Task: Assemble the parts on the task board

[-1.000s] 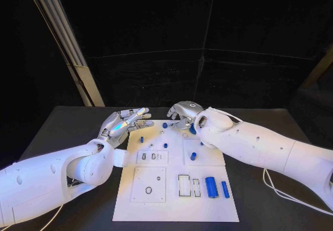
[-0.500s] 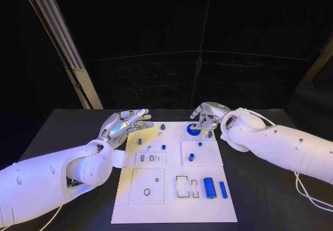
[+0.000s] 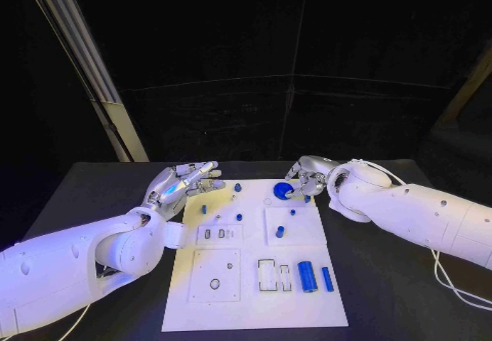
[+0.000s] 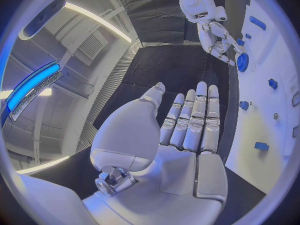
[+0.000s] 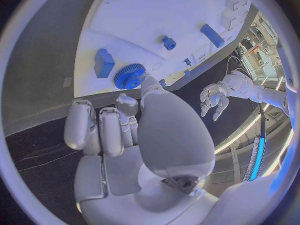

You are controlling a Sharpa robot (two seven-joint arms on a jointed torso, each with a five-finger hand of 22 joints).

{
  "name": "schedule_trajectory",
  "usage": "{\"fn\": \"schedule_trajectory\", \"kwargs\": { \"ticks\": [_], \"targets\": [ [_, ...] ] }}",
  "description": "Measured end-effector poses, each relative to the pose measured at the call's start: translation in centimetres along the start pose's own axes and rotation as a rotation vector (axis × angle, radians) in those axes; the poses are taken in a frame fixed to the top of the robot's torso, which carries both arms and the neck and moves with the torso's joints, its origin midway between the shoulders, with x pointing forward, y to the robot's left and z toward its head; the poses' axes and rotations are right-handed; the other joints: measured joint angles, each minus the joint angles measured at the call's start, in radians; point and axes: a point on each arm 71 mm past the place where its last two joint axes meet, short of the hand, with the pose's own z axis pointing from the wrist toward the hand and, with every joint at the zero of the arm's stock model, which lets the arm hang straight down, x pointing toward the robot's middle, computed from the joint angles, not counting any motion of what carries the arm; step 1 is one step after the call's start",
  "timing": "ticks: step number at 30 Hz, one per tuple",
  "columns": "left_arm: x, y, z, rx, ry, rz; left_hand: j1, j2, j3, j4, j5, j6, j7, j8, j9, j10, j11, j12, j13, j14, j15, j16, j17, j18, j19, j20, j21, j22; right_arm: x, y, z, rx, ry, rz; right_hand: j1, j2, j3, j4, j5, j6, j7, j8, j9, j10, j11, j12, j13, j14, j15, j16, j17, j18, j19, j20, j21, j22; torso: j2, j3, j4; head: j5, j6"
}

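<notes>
The white task board (image 3: 246,305) lies in the middle of the black table. A blue gear (image 3: 283,190) lies flat near its far edge. My right hand (image 3: 311,175) sits just to the right of the gear with its fingers curled. In the right wrist view a fingertip (image 5: 148,81) reaches the gear's (image 5: 129,77) rim; whether it grips the gear I cannot tell. My left hand (image 3: 183,183) hovers over the board's far left corner, fingers straight and apart (image 4: 187,130), holding nothing. Small blue pegs (image 3: 237,187) stand on the board's far half.
A thick blue cylinder (image 3: 306,275) and a thin blue bar (image 3: 327,278) lie by rectangular slots (image 3: 271,275) on the board's near right part. A pale pillar (image 3: 87,78) stands behind the table's far left corner. A cable (image 3: 451,284) hangs at the right.
My right hand has moved from the board's far middle to the right of the gear, uncovering it. The gear has stayed about where it was. My left hand has barely moved.
</notes>
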Motion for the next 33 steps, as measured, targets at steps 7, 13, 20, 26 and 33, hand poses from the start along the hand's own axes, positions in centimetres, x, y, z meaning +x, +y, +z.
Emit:
{"fn": "schedule_trajectory", "kwargs": {
  "ticks": [7,13,20,26,33],
  "targets": [
    [0.0,0.0,0.0,-0.002,0.002,-0.001,0.000,0.000,0.000,0.000,0.000,0.000,0.000,0.000,0.000,0.000,0.000,0.000,0.000,0.000,0.000,0.000,0.000,0.000,0.000,0.000,0.000,0.000,0.4,0.0,0.4,0.009,0.037,-0.008,0.011,0.011,0.000,0.000,0.005,0.007,0.000,0.007,0.001,0.011,0.001,0.080,0.094,0.000,0.000,0.020,0.043,0.000,0.007,0.004,0.011,0.022,0.001,-0.0008,0.0026,-0.008,-0.002],
    [0.0,0.1,0.0,-0.003,0.002,-0.001,0.004,0.004,0.000,0.000,0.000,0.000,0.000,0.000,0.000,0.000,0.000,0.000,0.000,0.000,0.000,0.000,0.000,0.000,0.000,0.000,-0.005,0.000,0.5,0.4,0.7,-0.001,0.040,-0.010,0.016,0.016,0.000,0.000,0.018,0.014,0.000,0.012,0.001,0.026,-0.002,0.122,0.140,0.000,0.000,0.038,0.043,-0.016,0.022,0.004,0.020,0.046,0.001,-0.0008,0.0026,-0.004,-0.004],
    [-0.1,0.1,0.1,-0.004,0.002,-0.001,0.004,0.004,0.000,0.000,0.000,0.000,0.000,0.000,0.000,0.000,0.000,0.000,0.000,0.000,0.000,0.000,0.000,0.000,0.000,0.000,-0.005,0.000,0.6,0.8,0.8,-0.012,0.036,-0.014,0.014,0.025,0.000,0.000,0.043,0.021,0.000,0.012,0.002,0.029,0.001,0.142,0.171,0.000,0.000,0.048,0.043,-0.016,0.028,0.004,0.029,0.062,0.001,-0.0008,0.0018,-0.003,-0.005],
    [-0.1,0.2,0.1,-0.008,0.001,0.001,0.004,0.004,0.004,-0.004,0.000,0.000,0.000,0.000,0.000,0.000,0.000,0.000,0.000,0.000,0.000,0.000,0.000,0.000,0.000,0.000,-0.005,0.000,0.5,0.7,0.9,-0.012,0.026,-0.024,0.019,0.029,0.004,-0.003,0.049,0.039,0.001,0.020,0.003,0.029,0.001,0.153,0.183,0.000,0.000,0.050,0.043,-0.016,0.032,0.007,0.029,0.066,0.001,-0.0008,0.0018,-0.003,-0.006],
    [-0.2,0.4,0.0,-0.012,0.002,0.001,0.004,0.004,0.004,-0.004,0.000,0.000,0.000,0.000,0.000,0.000,0.000,0.000,0.000,0.000,0.000,0.000,0.000,0.000,0.000,0.000,-0.005,0.000,0.5,1.1,0.9,-0.022,0.006,-0.042,0.021,0.032,0.006,-0.011,0.049,0.040,0.000,0.023,0.003,0.033,0.005,0.159,0.191,0.000,0.000,0.051,0.043,-0.015,0.035,0.004,0.035,0.072,0.001,-0.0007,0.0014,-0.003,-0.007]
  ]
}}
